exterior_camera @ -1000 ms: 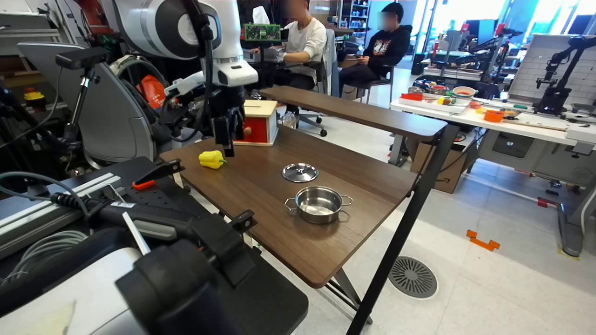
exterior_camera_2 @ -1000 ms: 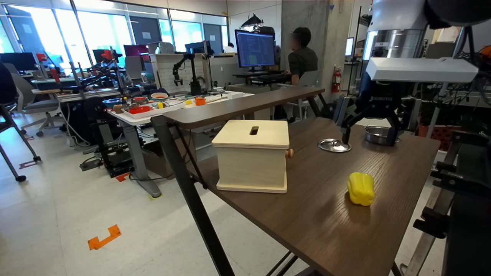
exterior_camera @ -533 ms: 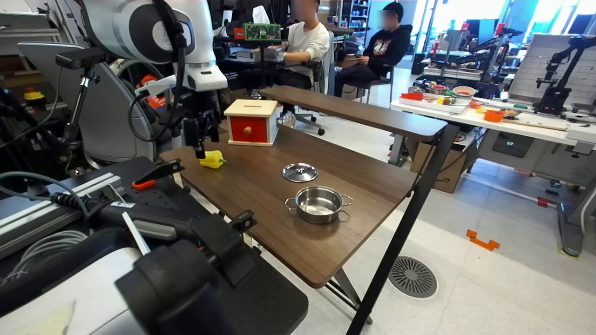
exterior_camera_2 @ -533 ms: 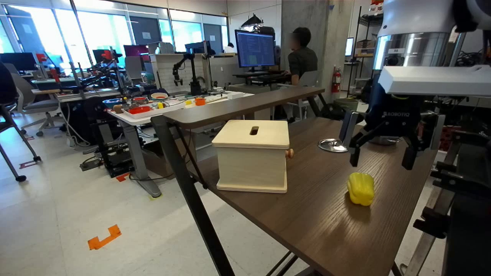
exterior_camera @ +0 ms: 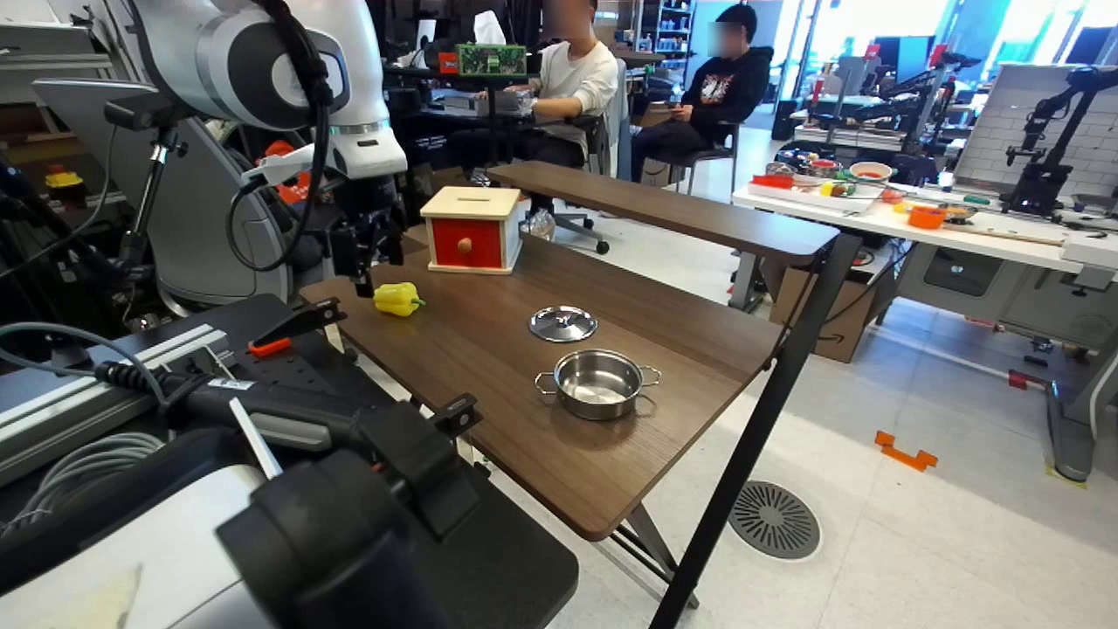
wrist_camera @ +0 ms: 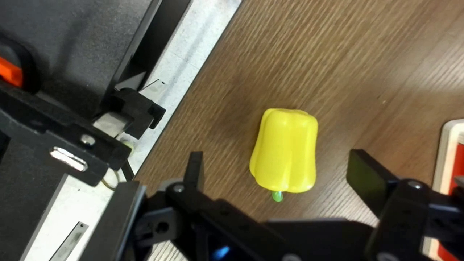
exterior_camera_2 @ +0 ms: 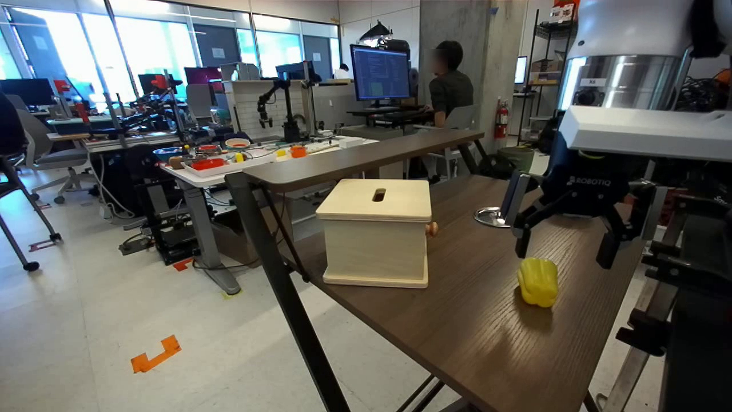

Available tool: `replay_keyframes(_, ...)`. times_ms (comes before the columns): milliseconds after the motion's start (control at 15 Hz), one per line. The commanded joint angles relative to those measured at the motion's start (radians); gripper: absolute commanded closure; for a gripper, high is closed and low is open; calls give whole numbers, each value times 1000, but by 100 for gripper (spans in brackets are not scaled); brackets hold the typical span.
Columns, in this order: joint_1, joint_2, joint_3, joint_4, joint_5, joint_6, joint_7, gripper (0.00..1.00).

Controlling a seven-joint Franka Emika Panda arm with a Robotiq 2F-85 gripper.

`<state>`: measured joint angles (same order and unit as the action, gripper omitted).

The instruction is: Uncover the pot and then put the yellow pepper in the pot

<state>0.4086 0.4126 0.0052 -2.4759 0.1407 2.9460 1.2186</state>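
The yellow pepper (exterior_camera: 396, 299) lies on its side on the brown table, also in an exterior view (exterior_camera_2: 538, 282) and the wrist view (wrist_camera: 284, 150), its green stem pointing toward the gripper there. The steel pot (exterior_camera: 598, 384) stands uncovered with nothing in it; in an exterior view the gripper hides most of it. The round steel lid (exterior_camera: 563, 324) lies flat beside the pot; part of it shows in an exterior view (exterior_camera_2: 490, 217). My gripper (exterior_camera_2: 564, 253) is wide open and empty, held above the table close to the pepper. In the wrist view the pepper appears between the fingertips (wrist_camera: 276, 159), untouched.
A wooden box (exterior_camera: 472, 231) with a red front and a knob stands on the table (exterior_camera: 489, 349) near the pepper; it also shows in an exterior view (exterior_camera_2: 374, 240). A raised shelf (exterior_camera: 664, 205) runs along one side. Black clamps (wrist_camera: 108, 145) sit at the table edge near the pepper.
The open gripper has moved away from the pot and box side and lowered toward the pepper, with less movement in the last half second. Pepper, pot and lid have not moved.
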Motion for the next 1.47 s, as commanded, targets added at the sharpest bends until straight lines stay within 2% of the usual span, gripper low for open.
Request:
replay_keyframes(0,26,43,-15,18,0,34,32,26)
replay_keyframes(200,40,68,-36,31,-11,29,38,51)
replay_keyframes(667,108,105,-123,62,-37,48,69,100)
replay_keyframes(1067,134,121,-170,74,-33,64,66,100)
replay_keyframes(1133,134,121,-175,75,-29,65,68,91)
replay_keyframes(1200,125,117,-170,77,-25,65,64,73)
replay_keyframes(1400,119,110,-164,80,-24,82,55,53)
